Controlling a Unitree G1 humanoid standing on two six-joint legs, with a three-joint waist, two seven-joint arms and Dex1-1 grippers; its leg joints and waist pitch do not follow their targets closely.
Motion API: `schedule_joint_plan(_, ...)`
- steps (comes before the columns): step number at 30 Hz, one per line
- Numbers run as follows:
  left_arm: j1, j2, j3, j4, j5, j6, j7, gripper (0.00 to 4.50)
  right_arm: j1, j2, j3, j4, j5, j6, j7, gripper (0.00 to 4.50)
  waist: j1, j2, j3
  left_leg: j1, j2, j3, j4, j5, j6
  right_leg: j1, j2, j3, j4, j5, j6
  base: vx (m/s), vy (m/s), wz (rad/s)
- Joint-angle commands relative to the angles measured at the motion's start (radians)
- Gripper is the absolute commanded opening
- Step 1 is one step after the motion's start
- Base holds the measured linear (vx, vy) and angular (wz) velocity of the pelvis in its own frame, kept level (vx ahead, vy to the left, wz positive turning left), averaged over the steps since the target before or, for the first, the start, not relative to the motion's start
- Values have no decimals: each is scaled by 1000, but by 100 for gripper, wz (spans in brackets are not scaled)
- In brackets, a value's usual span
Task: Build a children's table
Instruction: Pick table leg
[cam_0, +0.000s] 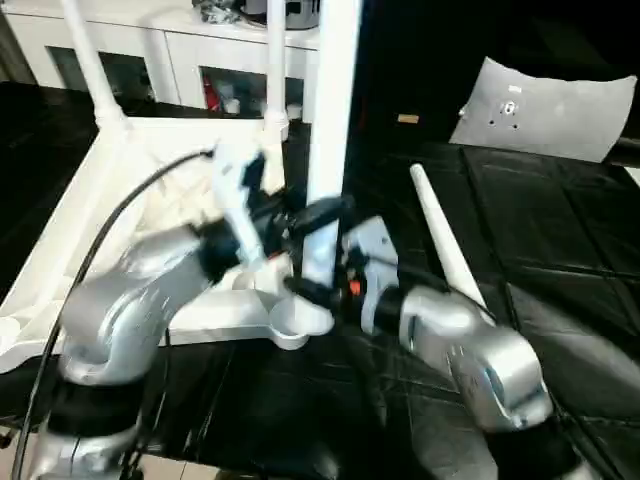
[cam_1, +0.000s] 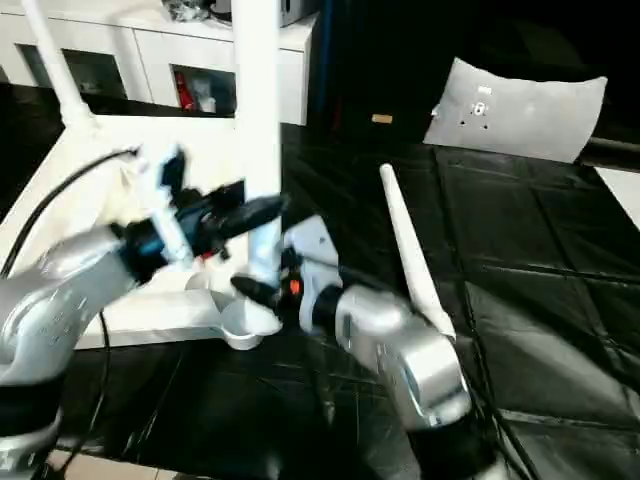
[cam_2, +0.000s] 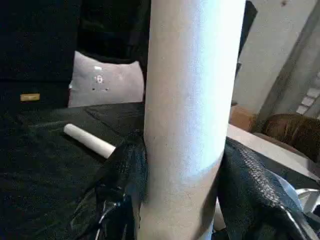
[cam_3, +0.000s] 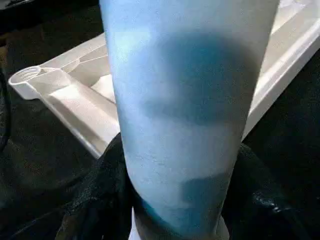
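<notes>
From the head views, I found the tabletop (cam_0: 120, 200) lying upside down on the black floor (cam_0: 560, 280), two legs (cam_0: 88, 60) already standing in its far sockets. Both hands held a third leg (cam_0: 325, 150) upright over the near corner socket (cam_0: 295, 325): left hand (cam_0: 300, 215) higher, right hand (cam_0: 320, 290) lower. A fourth leg (cam_0: 445, 245) lay loose nearby.

In the left wrist view, the left hand's fingers (cam_2: 125, 180) were clamped on the leg.

In the right wrist view, the right hand's fingers (cam_3: 105, 195) likewise gripped it. I judged seating unfinished.

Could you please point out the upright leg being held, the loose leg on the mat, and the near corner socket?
upright leg (cam_0: 330, 150), left eye view, mid shaft.
loose leg (cam_0: 445, 245), left eye view, mid shaft.
corner socket (cam_0: 297, 322), left eye view, rim.
</notes>
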Motion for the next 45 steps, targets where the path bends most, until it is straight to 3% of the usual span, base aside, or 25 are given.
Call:
schedule_joint_plan(1, 14, -8, -61, -39, -69, 19, -92, 249, -7, -4, -27, -8, 16, -31, 2, 189, -4, 10, -51, 31, 49, -15, -75, -240, -88, 8, -93, 43, -88, -117, -98, 0, 0, 0)
schedule_joint_plan(5, 1, -12, -57, -16, -49, 7, -78, 249, 2, -9, -21, -18, 9, -34, 5, 189, -9, 11, -51, 31, 49, -16, -75, -248, -93, 7, -93, 44, -88, -127, -100, 0, 0, 0)
schedule_joint_plan(11, -6, 16, -77, -19, -38, 9, -111, 249, 1, -20, -14, -34, 3, -35, 22, 189, -10, 9, -54, 30, 47, -15, -72, -208, -83, 10, -90, 43, -84, -67, -104, 0, 0, 0)
schedule_joint_plan(16, 47, 29, -78, -57, -136, 60, -187, 249, 29, -88, 12, -103, 35, -59, 129, 189, -8, 9, -53, 29, 48, -14, -70, -201, -80, 14, -91, 42, -81, -37, -110, 0, 0, 0)
schedule_joint_plan(19, 74, 4, -68, -65, -163, 63, -171, 249, 53, -136, 21, -151, 53, -56, 180, 189, -8, 10, -52, 29, 49, -13, -70, -209, -76, 17, -91, 43, -84, -45, -115, 0, 0, 0)
schedule_joint_plan(27, 130, -14, -63, -108, -232, 99, -153, 249, 106, -241, 32, -254, 100, -28, 282, 189, -8, 6, -45, 32, 49, -15, -71, -272, -64, 9, -93, 46, -98, -205, -113, 0, 0, 0)
schedule_joint_plan(39, 132, 19, -64, -133, -256, 142, -147, 249, 102, -261, 43, -256, 111, -23, 290, 189, -7, 7, -49, 31, 49, -14, -68, -235, -54, 10, -91, 45, -91, -150, -127, 0, 0, 0)
schedule_joint_plan(41, 131, 19, -67, -131, -248, 137, -145, 288, 101, -261, 46, -253, 111, -24, 290, 189, -6, 6, -49, 30, 49, -14, -68, -233, -53, 11, -91, 44, -92, -140, -129, 0, 0, 0)
schedule_joint_plan(45, 144, 34, -81, -126, -226, 123, -157, 292, 105, -261, 49, -246, 109, -30, 288, 189, -8, 6, -47, 31, 48, -14, -70, -246, -57, 10, -90, 45, -95, -170, -120, 0, 0, 0)
